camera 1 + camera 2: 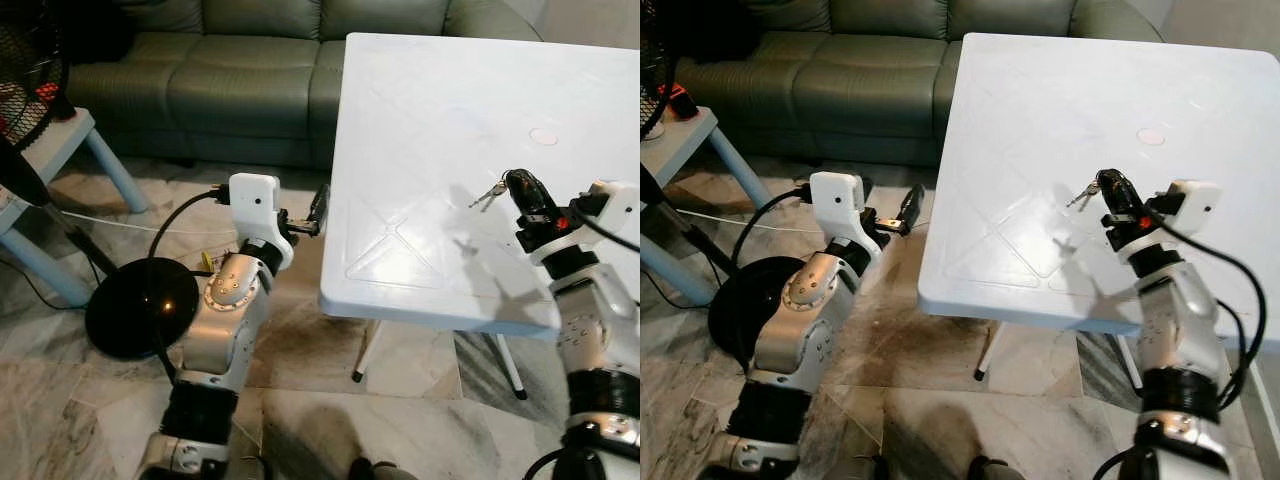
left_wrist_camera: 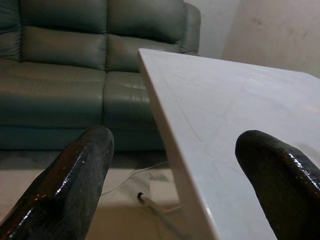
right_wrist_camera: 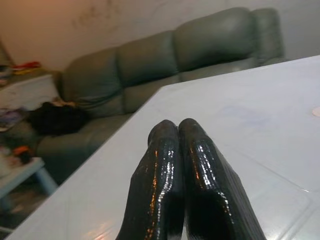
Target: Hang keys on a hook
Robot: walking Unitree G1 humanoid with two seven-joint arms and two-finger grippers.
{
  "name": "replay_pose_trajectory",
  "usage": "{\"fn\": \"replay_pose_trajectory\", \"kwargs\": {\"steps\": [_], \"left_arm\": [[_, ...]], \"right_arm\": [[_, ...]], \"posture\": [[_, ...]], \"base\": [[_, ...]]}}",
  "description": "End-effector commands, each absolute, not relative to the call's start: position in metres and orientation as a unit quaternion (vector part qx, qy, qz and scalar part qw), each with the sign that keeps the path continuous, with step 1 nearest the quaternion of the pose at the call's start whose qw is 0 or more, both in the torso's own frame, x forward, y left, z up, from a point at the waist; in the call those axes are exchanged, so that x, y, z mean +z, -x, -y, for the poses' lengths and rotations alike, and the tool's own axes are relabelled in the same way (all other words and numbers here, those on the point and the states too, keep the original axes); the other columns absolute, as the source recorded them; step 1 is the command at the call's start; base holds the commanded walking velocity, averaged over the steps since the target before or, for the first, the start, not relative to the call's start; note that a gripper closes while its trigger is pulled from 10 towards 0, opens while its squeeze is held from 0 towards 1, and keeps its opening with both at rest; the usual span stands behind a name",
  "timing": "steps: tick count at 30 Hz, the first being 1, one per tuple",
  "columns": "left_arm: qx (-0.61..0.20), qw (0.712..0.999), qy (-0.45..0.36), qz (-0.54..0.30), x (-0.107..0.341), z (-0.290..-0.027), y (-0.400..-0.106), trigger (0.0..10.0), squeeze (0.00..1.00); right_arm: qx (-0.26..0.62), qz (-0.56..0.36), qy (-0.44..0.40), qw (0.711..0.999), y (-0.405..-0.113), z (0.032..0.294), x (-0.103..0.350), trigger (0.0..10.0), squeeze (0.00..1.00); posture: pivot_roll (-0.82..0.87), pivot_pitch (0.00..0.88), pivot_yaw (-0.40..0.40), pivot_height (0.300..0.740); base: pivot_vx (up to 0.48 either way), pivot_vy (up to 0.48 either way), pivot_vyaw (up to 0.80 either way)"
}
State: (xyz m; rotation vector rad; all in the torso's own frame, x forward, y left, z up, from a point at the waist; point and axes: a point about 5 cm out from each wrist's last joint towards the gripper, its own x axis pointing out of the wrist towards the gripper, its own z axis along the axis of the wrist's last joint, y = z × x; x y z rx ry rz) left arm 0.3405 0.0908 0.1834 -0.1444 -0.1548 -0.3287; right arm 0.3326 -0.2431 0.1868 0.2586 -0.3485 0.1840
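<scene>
A small bunch of silver keys (image 1: 489,194) hangs at the tip of my right gripper (image 1: 517,183), just above the white plastic table (image 1: 420,100). The right wrist view has the two black fingers (image 3: 165,165) pressed together, shut on the keys' ring; the keys themselves are hidden below the fingers. My left gripper (image 1: 320,210) is held out at table height beside the table's left edge. It is open, with a wide gap between its fingers (image 2: 80,175) and nothing in it.
A green leather sofa (image 1: 240,80) runs along the back, close behind the table. A fan's black round base (image 1: 140,305) and its cable lie on the marble floor to the left, next to a white side table (image 1: 55,150) with blue legs.
</scene>
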Motion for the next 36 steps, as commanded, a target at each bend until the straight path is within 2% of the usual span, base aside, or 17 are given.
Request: {"fn": "replay_pose_trajectory", "kwargs": {"steps": [1, 8, 16, 27, 32, 36], "left_arm": [[-0.161, 0.981, 0.072, 0.085, 0.187, -0.098, -0.346, 10.0, 0.00], [-0.160, 0.978, 0.096, 0.096, 0.191, -0.117, -0.349, 10.0, 0.00], [-0.157, 0.976, 0.119, 0.096, 0.182, -0.130, -0.340, 10.0, 0.00], [-0.151, 0.978, 0.127, 0.075, 0.163, -0.134, -0.334, 10.0, 0.00], [-0.153, 0.976, 0.134, 0.081, 0.170, -0.138, -0.338, 10.0, 0.00], [-0.153, 0.976, 0.133, 0.083, 0.174, -0.137, -0.343, 10.0, 0.00]], "right_arm": [[0.064, 0.205, -0.118, 0.970, -0.327, 0.241, 0.200, 10.0, 0.00], [0.030, 0.243, -0.116, 0.963, -0.312, 0.215, 0.213, 10.0, 0.00], [0.022, 0.222, -0.106, 0.969, -0.296, 0.193, 0.199, 10.0, 0.00], [0.002, 0.159, -0.072, 0.985, -0.277, 0.182, 0.170, 10.0, 0.00], [-0.006, 0.145, -0.070, 0.987, -0.279, 0.182, 0.170, 10.0, 0.00], [0.001, 0.149, -0.039, 0.988, -0.282, 0.182, 0.175, 10.0, 0.00]], "posture": [[0.09, 0.090, 0.007, 0.740], [0.08, 0.070, 0.019, 0.740], [0.06, 0.067, 0.024, 0.740], [0.04, 0.040, 0.035, 0.740], [0.04, 0.028, 0.036, 0.740], [0.04, 0.016, 0.036, 0.740]], "base": [[0.000, 0.000, 0.00], [0.000, 0.000, 0.00], [0.000, 0.000, 0.00], [0.000, 0.000, 0.00], [0.000, 0.000, 0.00], [0.000, 0.000, 0.00]]}}
